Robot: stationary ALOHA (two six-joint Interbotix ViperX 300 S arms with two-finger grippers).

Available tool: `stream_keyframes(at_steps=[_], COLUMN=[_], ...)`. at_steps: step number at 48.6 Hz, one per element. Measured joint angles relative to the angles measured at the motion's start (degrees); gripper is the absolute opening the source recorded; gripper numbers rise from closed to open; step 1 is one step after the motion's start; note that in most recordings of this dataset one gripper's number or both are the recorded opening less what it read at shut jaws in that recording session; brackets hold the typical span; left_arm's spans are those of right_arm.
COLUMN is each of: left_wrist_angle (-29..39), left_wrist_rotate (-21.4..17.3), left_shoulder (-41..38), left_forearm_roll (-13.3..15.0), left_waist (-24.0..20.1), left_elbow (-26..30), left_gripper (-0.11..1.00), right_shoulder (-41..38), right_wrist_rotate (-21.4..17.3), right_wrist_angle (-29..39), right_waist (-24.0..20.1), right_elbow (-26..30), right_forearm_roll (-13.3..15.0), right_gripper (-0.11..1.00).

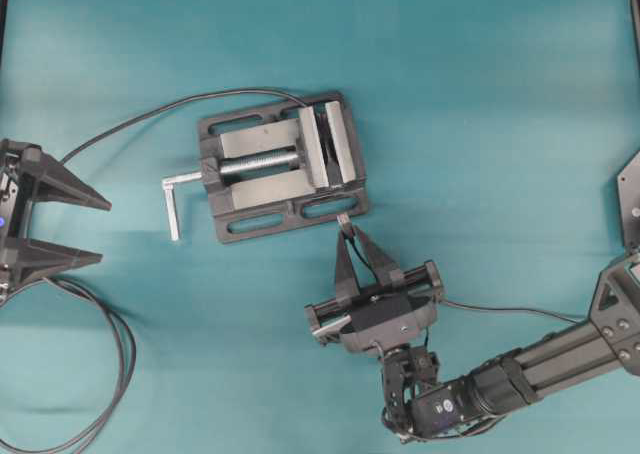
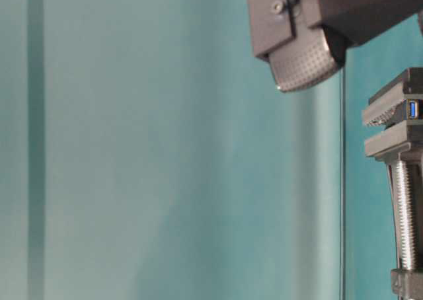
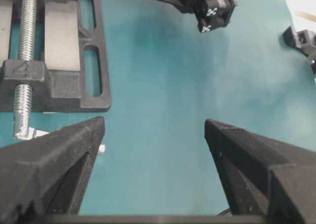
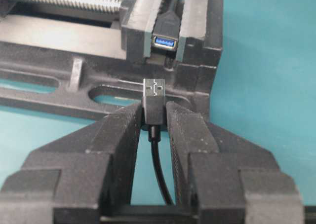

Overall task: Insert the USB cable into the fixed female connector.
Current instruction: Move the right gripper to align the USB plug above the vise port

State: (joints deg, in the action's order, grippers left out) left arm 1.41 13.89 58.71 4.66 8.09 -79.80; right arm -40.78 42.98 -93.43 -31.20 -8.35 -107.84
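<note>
My right gripper is shut on the black plug of the USB cable, whose metal tip sticks out past the fingertips. The thin cable trails back between the fingers. The fixed female connector, blue inside, is clamped between the jaws of the grey vise. The plug sits a short way in front of the socket and slightly left of it, over the vise's base rail, not touching it. Far to the left, my left gripper stands wide open and holds nothing.
The vise's silver screw and L-shaped handle point towards the left gripper. The long dark cable runs from the vise's far side to the left and loops at the lower left. The right arm stretches in from the lower right.
</note>
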Motion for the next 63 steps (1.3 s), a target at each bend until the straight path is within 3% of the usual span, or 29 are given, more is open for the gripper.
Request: stream_keyframes(at_steps=[63], left_wrist_angle=[0.0], left_wrist_rotate=[0.0], left_shoulder=[-0.1], left_forearm_roll=[0.0], left_waist=[0.1], left_elbow=[-0.1], left_gripper=[1.0], right_shoulder=[-0.2], right_wrist_rotate=[0.0], right_wrist_angle=[-0.1], right_waist=[4.0], right_elbow=[3.3], right_forearm_roll=[-2.9], right_gripper=[0.21])
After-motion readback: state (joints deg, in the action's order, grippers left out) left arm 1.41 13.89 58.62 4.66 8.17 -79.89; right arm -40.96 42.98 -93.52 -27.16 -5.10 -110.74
